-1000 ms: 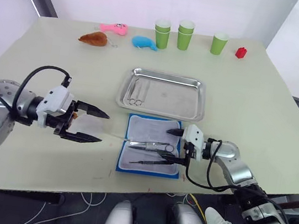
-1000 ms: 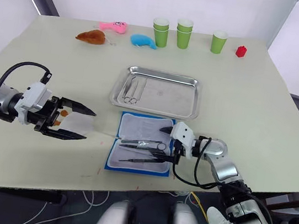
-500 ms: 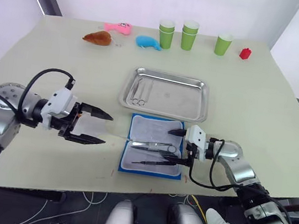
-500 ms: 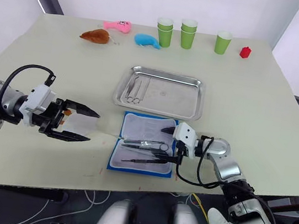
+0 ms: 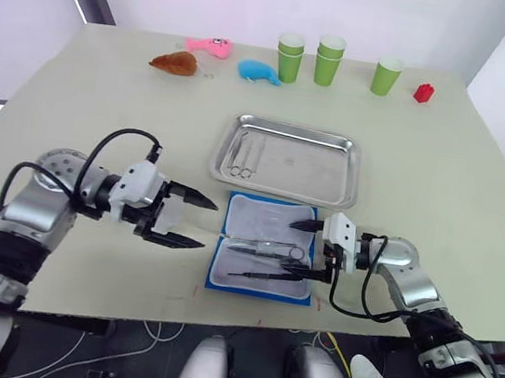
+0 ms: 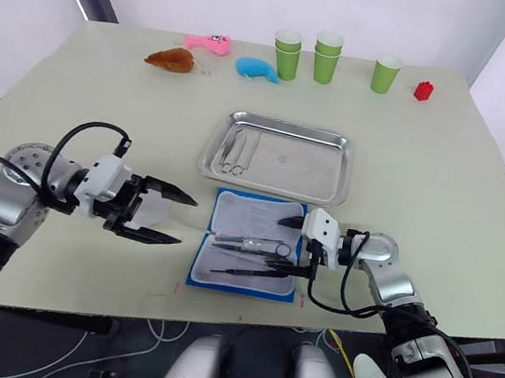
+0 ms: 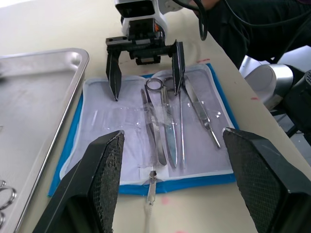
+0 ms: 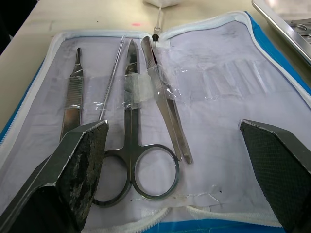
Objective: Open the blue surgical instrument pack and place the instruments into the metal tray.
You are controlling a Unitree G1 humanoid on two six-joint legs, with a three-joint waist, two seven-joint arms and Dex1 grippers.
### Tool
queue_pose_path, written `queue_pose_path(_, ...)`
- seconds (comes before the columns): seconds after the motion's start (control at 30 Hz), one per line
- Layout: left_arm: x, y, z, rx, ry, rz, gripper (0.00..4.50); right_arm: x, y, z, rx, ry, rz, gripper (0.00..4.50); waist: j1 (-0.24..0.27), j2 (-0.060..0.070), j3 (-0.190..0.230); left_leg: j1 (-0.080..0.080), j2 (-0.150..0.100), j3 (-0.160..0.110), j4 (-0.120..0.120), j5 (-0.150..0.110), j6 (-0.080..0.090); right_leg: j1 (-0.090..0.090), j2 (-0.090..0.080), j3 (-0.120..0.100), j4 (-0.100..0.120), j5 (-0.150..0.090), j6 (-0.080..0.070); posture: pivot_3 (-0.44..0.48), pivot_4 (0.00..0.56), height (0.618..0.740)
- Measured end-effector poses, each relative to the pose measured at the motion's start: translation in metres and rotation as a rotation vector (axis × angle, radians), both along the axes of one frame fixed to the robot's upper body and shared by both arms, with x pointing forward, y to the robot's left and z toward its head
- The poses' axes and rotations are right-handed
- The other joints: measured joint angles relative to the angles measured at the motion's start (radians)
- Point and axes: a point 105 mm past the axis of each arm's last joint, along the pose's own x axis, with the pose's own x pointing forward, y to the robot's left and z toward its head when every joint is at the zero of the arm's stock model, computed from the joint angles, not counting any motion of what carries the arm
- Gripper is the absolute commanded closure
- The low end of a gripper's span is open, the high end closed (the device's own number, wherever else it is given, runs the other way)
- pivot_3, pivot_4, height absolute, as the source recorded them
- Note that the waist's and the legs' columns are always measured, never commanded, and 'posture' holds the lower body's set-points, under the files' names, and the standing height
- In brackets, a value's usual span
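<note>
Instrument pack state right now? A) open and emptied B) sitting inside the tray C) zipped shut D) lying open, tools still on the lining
D: the blue surgical instrument pack lies open beside the metal tray, with scissors and forceps still on its lining.

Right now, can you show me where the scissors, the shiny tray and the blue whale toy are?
scissors (image 8: 138, 162), right wrist view, on the handle between the rings.
metal tray (image 5: 305, 166), left eye view, on its bare floor.
blue whale toy (image 5: 259, 72), left eye view, on its body.
</note>
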Motion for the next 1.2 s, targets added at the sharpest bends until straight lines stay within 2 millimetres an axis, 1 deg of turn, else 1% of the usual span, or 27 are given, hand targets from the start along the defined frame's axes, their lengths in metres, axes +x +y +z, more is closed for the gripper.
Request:
queue_pose_path(0.07, 0.001, -0.002, -0.003, 0.005, 0.006, -0.003, 1.59, 0.0, 0.0, 0.0, 0.001, 0.001, 0.003, 0.0, -0.002, 0.0, 0.0, 0.0, 0.0, 0.0, 0.0, 0.0, 0.0, 0.0, 0.0, 0.0, 0.0, 0.0, 0.0, 0.0, 0.15, 0.739)
queue_pose_path(0.1, 0.004, -0.004, -0.005, 0.011, 0.006, -0.003, 1.67, -0.001, -0.001, 0.0, 0.004, 0.0, 0.002, 0.0, -0.002, 0.0, 0.0, 0.0, 0.0, 0.0, 0.0, 0.0, 0.0, 0.0, 0.0, 0.0, 0.0, 0.0, 0.0, 0.0, 0.15, 0.739)
queue_pose_path(0.17, 0.009, -0.01, -0.008, 0.006, -0.002, -0.008, 2.73, -0.001, -0.001, 0.0, 0.006, -0.002, 0.0, 0.0, 0.0, 0.0, 0.0, 0.0, 0.0, -0.001, 0.0, 0.0, 0.0, 0.0, 0.0, 0.0, 0.0, 0.0, 0.0, 0.0, 0.15, 0.739)
queue_pose_path(0.2, 0.011, -0.013, -0.009, 0.001, -0.006, -0.013, 3.11, -0.001, -0.001, 0.0, 0.008, -0.002, -0.001, 0.0, -0.001, 0.0, 0.0, 0.0, 0.0, 0.0, 0.0, 0.0, 0.0, 0.0, 0.0, 0.0, 0.0, 0.0, 0.0, 0.0, 0.15, 0.739)
queue_pose_path(0.23, 0.011, -0.015, -0.011, -0.001, -0.007, -0.018, 3.62, -0.001, -0.001, 0.0, 0.008, -0.002, -0.001, 0.0, -0.001, 0.0, 0.0, 0.0, 0.0, 0.0, 0.0, 0.0, 0.0, 0.0, 0.0, 0.0, 0.0, 0.0, 0.0, 0.0, 0.15, 0.739)
queue_pose_path(0.47, 0.014, -0.021, -0.033, 0.044, 0.008, -0.031, 3.62, -0.001, -0.003, -0.001, 0.016, 0.0, -0.016, 0.0, 0.0, 0.0, 0.0, 0.0, -0.001, -0.001, 0.001, 0.0, 0.0, 0.001, 0.0, 0.0, 0.0, 0.001, -0.001, 0.0, 0.15, 0.739)
queue_pose_path(0.53, 0.017, -0.028, -0.041, 0.043, 0.007, -0.042, 3.62, -0.001, -0.003, -0.001, 0.019, 0.0, -0.024, 0.0, -0.001, 0.0, 0.0, 0.0, -0.001, -0.001, 0.002, 0.0, 0.0, 0.002, 0.0, 0.0, 0.0, 0.001, 0.0, 0.0, 0.15, 0.739)
queue_pose_path(0.73, 0.02, -0.039, -0.055, 0.05, 0.01, -0.057, 3.62, -0.001, -0.003, -0.002, 0.022, -0.002, -0.031, 0.0, -0.002, 0.0, -0.001, 0.0, -0.001, -0.001, 0.002, 0.0, 0.0, 0.002, 0.0, 0.0, 0.001, 0.002, -0.001, 0.0, 0.15, 0.739)
queue_pose_path(0.87, 0.026, -0.043, -0.062, 0.067, -0.009, -0.048, 3.62, -0.001, -0.003, -0.002, 0.024, -0.002, -0.037, 0.0, -0.002, 0.0, -0.001, 0.001, -0.001, -0.001, 0.002, 0.0, 0.0, 0.002, 0.0, 0.001, 0.001, 0.002, -0.001, 0.0, 0.15, 0.739)
queue_pose_path(0.97, 0.03, -0.044, -0.064, 0.075, -0.028, -0.043, 3.62, -0.001, -0.003, -0.002, 0.024, -0.002, -0.038, 0.0, -0.002, 0.0, -0.001, 0.001, -0.001, -0.001, 0.002, 0.0, 0.0, 0.002, 0.0, 0.0, 0.001, 0.002, 0.0, 0.0, 0.15, 0.739)
queue_pose_path(1.2, 0.033, -0.047, -0.07, 0.075, -0.072, -0.05, 3.62, -0.001, -0.003, -0.003, 0.024, -0.001, -0.043, 0.0, -0.003, 0.001, -0.004, 0.001, -0.001, -0.001, 0.003, 0.0, 0.0, 0.003, 0.0, 0.001, 0.002, 0.002, 0.0, 0.0, 0.15, 0.739)
